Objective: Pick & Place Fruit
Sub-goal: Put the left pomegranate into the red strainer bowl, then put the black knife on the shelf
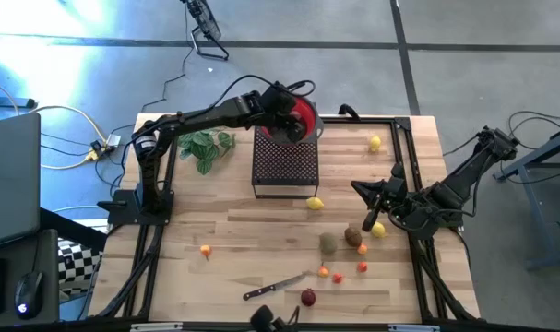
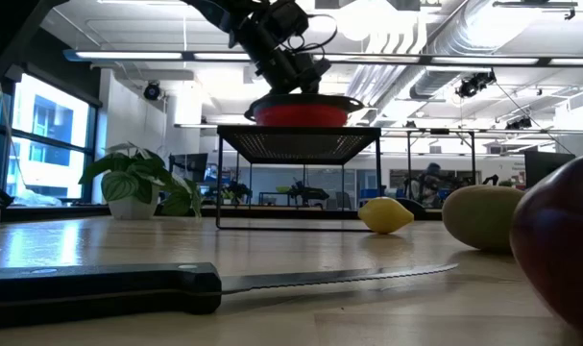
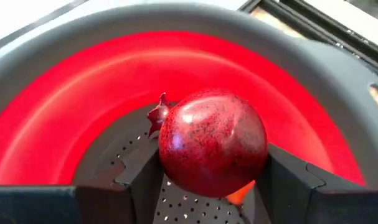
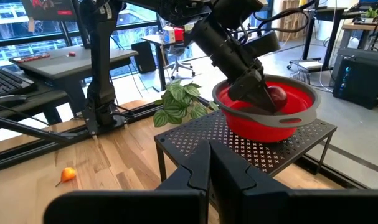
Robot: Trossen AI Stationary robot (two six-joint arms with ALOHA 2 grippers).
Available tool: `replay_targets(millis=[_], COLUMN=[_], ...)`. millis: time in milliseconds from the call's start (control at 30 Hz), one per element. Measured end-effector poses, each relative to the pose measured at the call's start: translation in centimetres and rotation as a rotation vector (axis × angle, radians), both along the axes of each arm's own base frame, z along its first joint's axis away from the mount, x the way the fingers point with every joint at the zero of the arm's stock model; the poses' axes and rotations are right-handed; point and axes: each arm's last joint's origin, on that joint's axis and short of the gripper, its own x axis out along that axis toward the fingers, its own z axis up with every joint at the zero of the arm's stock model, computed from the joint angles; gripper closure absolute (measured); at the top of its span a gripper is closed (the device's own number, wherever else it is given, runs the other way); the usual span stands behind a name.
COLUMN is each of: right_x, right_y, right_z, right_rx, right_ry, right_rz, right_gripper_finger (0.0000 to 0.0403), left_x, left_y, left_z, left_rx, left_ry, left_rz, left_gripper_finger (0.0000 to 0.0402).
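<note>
The left tool (image 3: 207, 186) reaches down into a red bowl (image 1: 303, 115) with a grey rim, its fingers clamped on a dark red pomegranate (image 3: 212, 142) held just above the bowl's perforated floor. A bit of orange (image 3: 240, 194) shows under the pomegranate inside the bowl; what it is cannot be told. The bowl sits on the far part of a black mesh stand (image 1: 284, 164), which stands toward the far edge of the wooden surface (image 1: 243, 235), near its middle.

The rest of the fruit lies on the surface. One lemon (image 1: 315, 204) is just off the stand's near right corner, a second (image 1: 375, 143) near the far right corner of the surface, a third (image 1: 378, 230) under the right tool (image 1: 370, 218). An olive-green oval (image 1: 327, 243) and a brown one (image 1: 353, 236) lie side by side right of the middle, with small orange and red pieces (image 1: 338, 274) nearer the front edge. A dark red ball (image 1: 308, 297) sits at the front edge beside a knife (image 1: 275, 287). A lone orange piece (image 1: 206, 250) lies toward the left edge. A leafy sprig (image 1: 206, 148) rests left of the stand.

The right tool waits well above the right side of the surface, its fingers together and holding nothing.
</note>
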Motion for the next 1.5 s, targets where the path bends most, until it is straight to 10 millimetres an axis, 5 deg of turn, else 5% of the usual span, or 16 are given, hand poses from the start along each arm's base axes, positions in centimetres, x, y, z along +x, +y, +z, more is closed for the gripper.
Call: replay_targets(millis=[433,800,1167,1500], right_x=[0.0,0.0,0.0,0.0], right_y=[0.0,0.0,0.0,0.0], right_z=[0.0,0.0,0.0,0.0], right_rx=[-0.002,-0.002,-0.001,-0.002], right_ry=[0.002,0.002,0.003,0.004], right_rz=[0.0,0.0,0.003,0.003], right_gripper_finger=[0.04,0.04,0.04,0.04], left_x=[0.1,0.2,0.0,-0.9], left_y=[0.0,0.0,-0.8,-4.8], left_z=[0.1,0.5,6.2,11.0], left_rx=[-0.009,0.014,0.108,0.142], left_ry=[-0.015,-0.023,-0.078,-0.019], left_rz=[-0.018,-0.035,-0.098,-0.308], left_gripper_finger=[0.0122,0.0135,0.021,0.0239])
